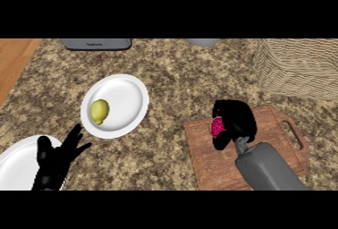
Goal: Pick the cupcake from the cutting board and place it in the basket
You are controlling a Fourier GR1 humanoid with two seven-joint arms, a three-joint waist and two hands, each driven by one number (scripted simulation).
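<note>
A wooden cutting board (271, 134) with a handle slot lies at the lower right of the counter. My right hand (236, 121) is over its middle, fingers curled round the cupcake (217, 128), of which only the pink top shows at the hand's left side. Whether the cupcake touches the board is hidden by the hand. The wicker basket (300, 67) stands at the upper right, beyond the board. My left hand (56, 157) rests open at the lower left, fingers up.
A white plate (125, 96) holding a yellow-green lemon (99, 111) sits left of centre. Another white plate (16, 163) lies partly under my left hand. A grey appliance (97, 44) and a grey object (203, 42) stand at the far edge.
</note>
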